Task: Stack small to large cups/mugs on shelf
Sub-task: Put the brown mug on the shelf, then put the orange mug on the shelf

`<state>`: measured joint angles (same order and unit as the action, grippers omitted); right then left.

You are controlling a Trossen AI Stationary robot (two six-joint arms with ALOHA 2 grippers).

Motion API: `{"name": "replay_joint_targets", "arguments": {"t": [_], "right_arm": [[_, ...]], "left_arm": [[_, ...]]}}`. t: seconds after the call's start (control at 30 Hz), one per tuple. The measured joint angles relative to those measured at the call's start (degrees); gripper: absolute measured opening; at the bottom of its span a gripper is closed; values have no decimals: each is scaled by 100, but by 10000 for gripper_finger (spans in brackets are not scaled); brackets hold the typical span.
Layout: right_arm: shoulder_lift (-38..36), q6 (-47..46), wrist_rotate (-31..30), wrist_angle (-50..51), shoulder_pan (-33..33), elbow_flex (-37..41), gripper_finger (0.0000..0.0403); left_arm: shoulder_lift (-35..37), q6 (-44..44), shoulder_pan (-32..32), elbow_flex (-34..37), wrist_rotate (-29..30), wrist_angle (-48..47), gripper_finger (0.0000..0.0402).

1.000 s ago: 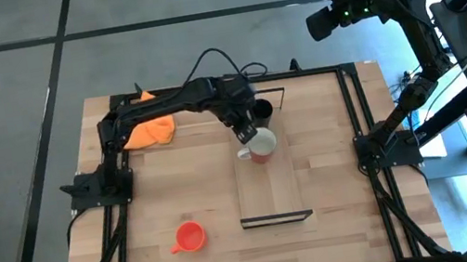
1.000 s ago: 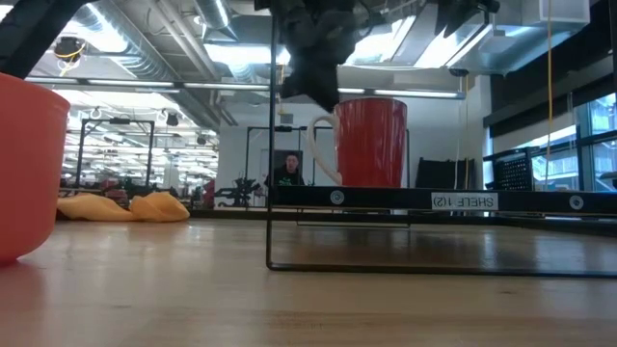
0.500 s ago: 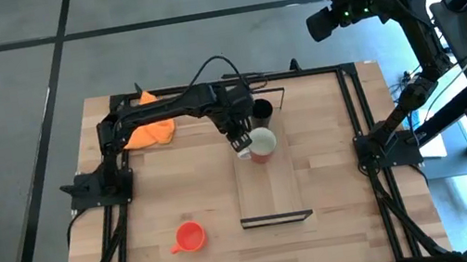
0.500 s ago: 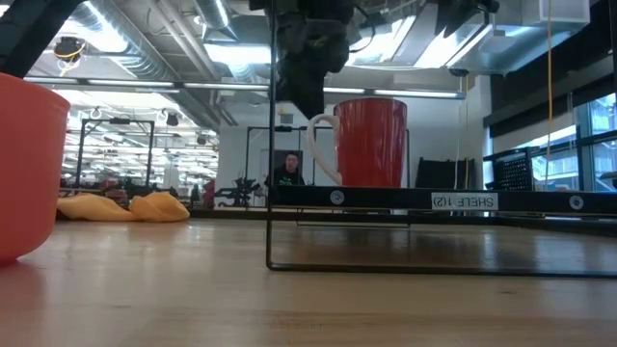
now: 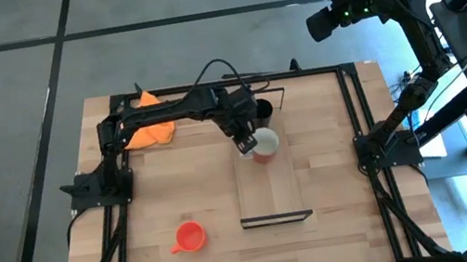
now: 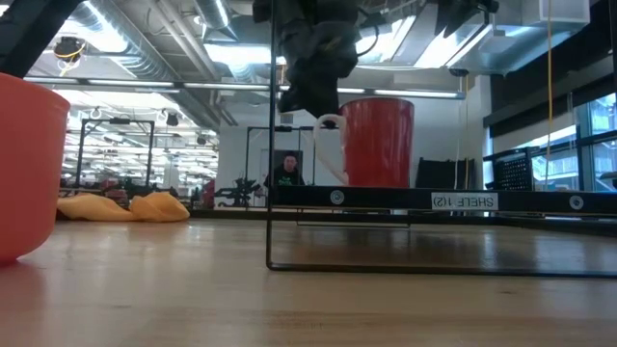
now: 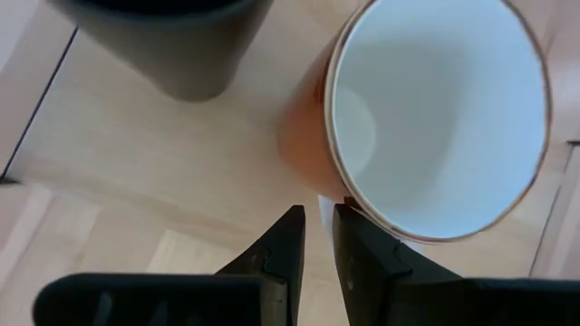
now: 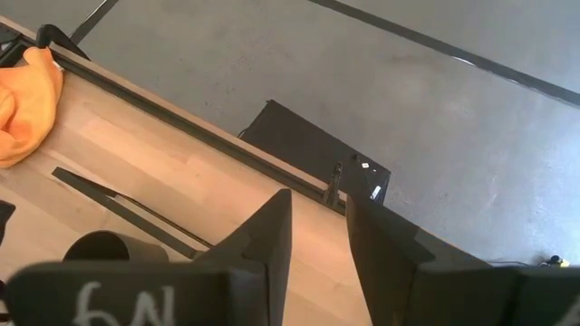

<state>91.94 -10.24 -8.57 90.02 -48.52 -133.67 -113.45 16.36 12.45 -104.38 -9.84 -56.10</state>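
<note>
The red mug (image 5: 266, 145) with a white inside stands upright on the light-wood shelf (image 5: 272, 195), near its far end. The black mug (image 5: 262, 108) stands just behind it on the same board. My left gripper (image 5: 245, 141) hangs over the red mug's left side, part open at its white handle. The small orange mug (image 5: 189, 238) sits on the tabletop near the front left and fills the left edge of the low view (image 6: 24, 164). My right gripper (image 8: 317, 204) is raised beyond the table's far right corner, with a narrow gap between its fingers. My left gripper (image 7: 317, 217) touches the top of the red mug's white handle (image 7: 332, 200) with its two fingers, just under the rim. The fingers (image 6: 310, 101) come from above, pointing down. The mug stands upright with its base on the shelf (image 6: 434, 200).
An orange cloth (image 5: 151, 130) lies at the table's far left, beside the left arm's base. Black metal frames close both short ends of the shelf. A person shows far back in the room in the low view. Bare wood lies to the right of the shelf.
My left gripper has dropped a little and shifted toward the red mug's handle. The mug has then slid slightly toward the table's right and turned on the shelf. Its handle now shows narrower in the low view.
</note>
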Motion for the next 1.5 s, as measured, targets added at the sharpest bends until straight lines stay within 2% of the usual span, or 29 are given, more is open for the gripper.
{"name": "replay_joint_targets", "arguments": {"t": [0.57, 1.03, 1.33, 1.4, 1.5], "right_arm": [[0, -9, 1, 0, -1, 0, 110], [0, -16, 1, -1, -1, 0, 110], [0, -10, 16, 0, -1, 0, 110], [0, 1, 16, 0, 0, 0, 110], [0, 17, 18, 0, 1, 0, 110]], "left_arm": [[-4, 7, -9, 0, -8, 332, 55], [56, -39, 13, 9, 631, -315, 55], [1007, -304, 15, 170, 638, -152, 55], [1440, -262, -5, 567, 637, 198, 55], [2176, 35, -37, 1559, 488, 881, 55]]}}
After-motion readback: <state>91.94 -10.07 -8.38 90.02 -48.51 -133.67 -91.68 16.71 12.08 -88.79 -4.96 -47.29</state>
